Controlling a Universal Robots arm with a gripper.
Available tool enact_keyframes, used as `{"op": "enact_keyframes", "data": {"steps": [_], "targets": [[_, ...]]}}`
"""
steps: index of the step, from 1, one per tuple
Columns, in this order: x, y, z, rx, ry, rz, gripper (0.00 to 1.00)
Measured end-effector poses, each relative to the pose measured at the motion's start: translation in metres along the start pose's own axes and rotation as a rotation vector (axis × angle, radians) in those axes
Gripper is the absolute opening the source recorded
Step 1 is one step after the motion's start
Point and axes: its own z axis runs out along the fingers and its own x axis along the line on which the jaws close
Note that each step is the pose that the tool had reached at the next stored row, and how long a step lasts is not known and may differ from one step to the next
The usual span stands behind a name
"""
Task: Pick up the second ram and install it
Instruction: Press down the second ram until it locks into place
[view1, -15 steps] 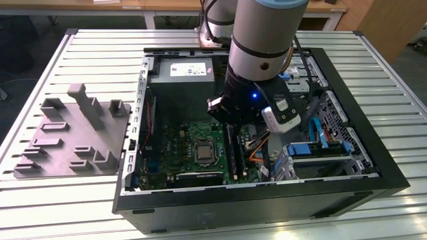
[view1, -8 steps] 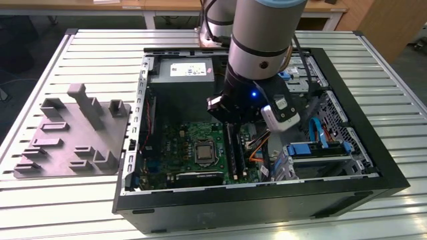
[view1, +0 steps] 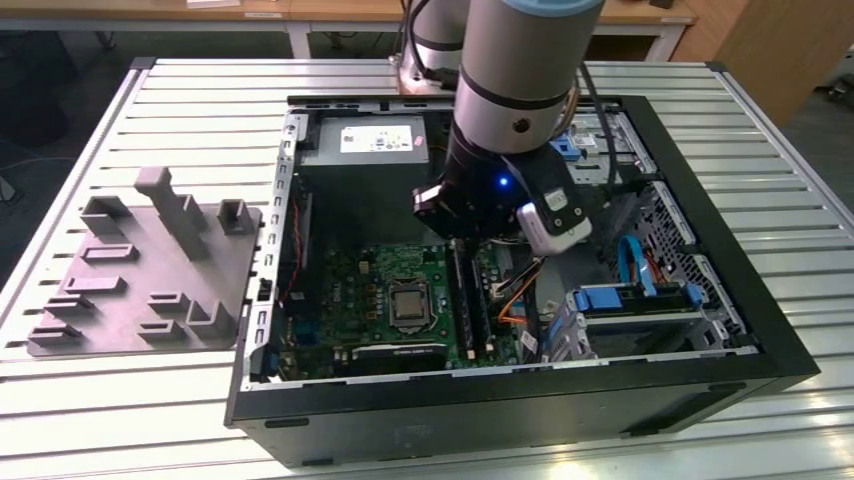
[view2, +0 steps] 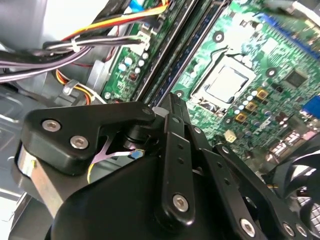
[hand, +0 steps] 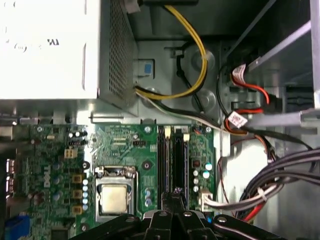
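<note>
Centrally, gripper (view1: 461, 245) jaws pinch the RAM module (view1: 463, 290) by its upper edge over motherboard (view1: 380, 300) slots; light, stiff, fragile.

Green motherboard (view1: 387, 290), black case (view1: 534, 400), grey ribbed table (view1: 160, 420), yellow cable (hand: 197, 60).

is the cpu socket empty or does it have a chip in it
It has a chip: a bare metal-topped chip sits in the socket, uncovered.
</note>
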Motion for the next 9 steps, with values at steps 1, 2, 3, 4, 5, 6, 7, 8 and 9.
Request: {"op": "enact_keyframes", "data": {"steps": [1, 2, 3, 4, 5, 6, 7, 8, 9], "targets": [[0.0000, 0.0014, 0.0007, -0.0024, 0.0000, 0.000, 0.10], [0.0001, 0.0029, 0.0014, -0.0042, 0.0000, 0.000, 0.10], [0.0001, 0.0048, 0.0020, -0.0044, -0.0001, 0.000, 0.10], [0.0001, 0.0069, 0.0028, -0.0045, -0.0001, 0.000, 0.10], [0.0001, 0.0090, 0.0034, -0.0045, 0.0000, 0.000, 0.10], [0.0002, 0.0108, 0.0040, -0.0046, 0.0000, 0.000, 0.10], [0.0002, 0.0119, 0.0045, -0.0045, 0.0000, 0.000, 0.10], [0.0001, 0.0124, 0.0053, -0.0033, -0.0001, 0.000, 0.10], [0.0001, 0.0128, 0.0062, -0.0001, -0.0001, 0.000, 0.10]]}}
